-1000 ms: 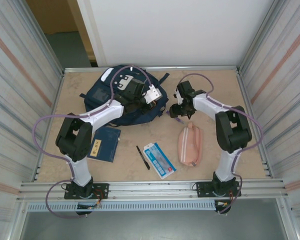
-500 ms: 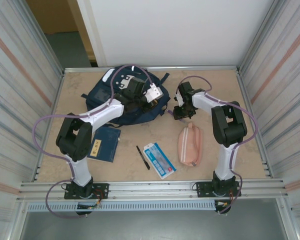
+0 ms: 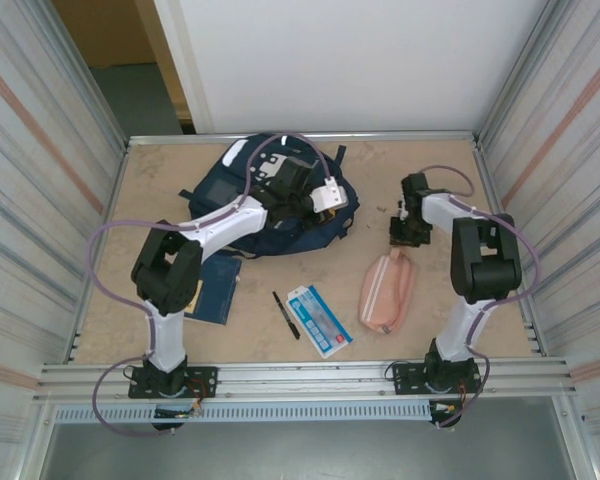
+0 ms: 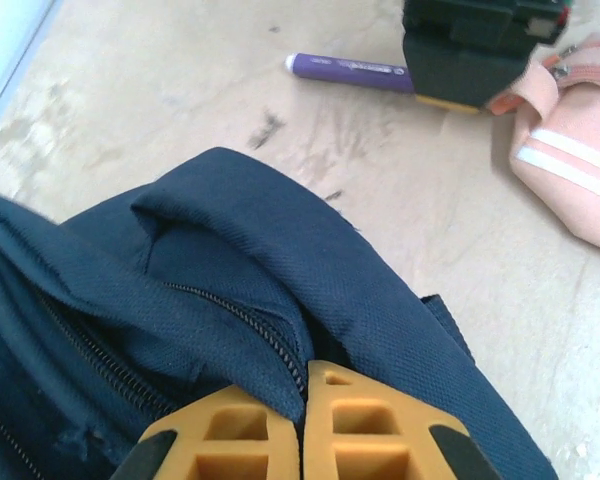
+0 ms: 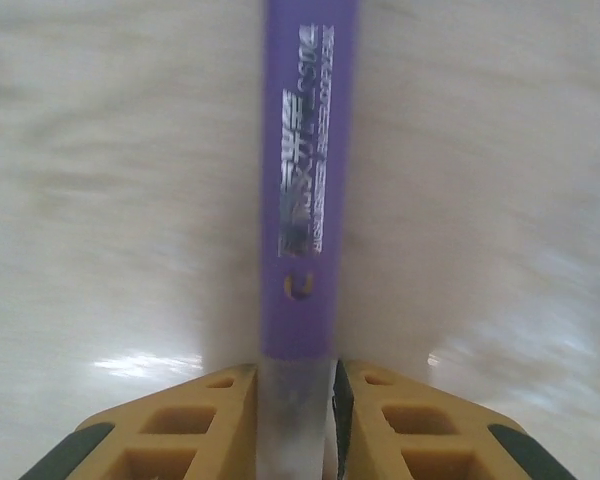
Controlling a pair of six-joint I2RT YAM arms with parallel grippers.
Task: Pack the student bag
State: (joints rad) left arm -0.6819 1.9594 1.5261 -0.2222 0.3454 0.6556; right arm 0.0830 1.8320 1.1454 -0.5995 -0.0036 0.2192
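Left tool (image 4: pixel 305 430) is pressing together on a fold of the student bag (image 4: pixel 230 260), right at the zipper edge (fabric running into the gap between the fingers). Right tool (image 5: pixel 292 410) is pinching the pale end of a purple pen (image 5: pixel 305 200), fingers tight on both sides. Bag is lying at the far middle of the worktop (image 3: pixel 150 190), apart from the right tool. Pink pouch (image 3: pixel 385 290) is lying near the right arm. Bag is looking soft and limp, likely light, its mouth probably sagging shut if let go. Best hold: the firmer zipper lip, lifting it so the opening is gaping. Woven cloth is probably gripping well.
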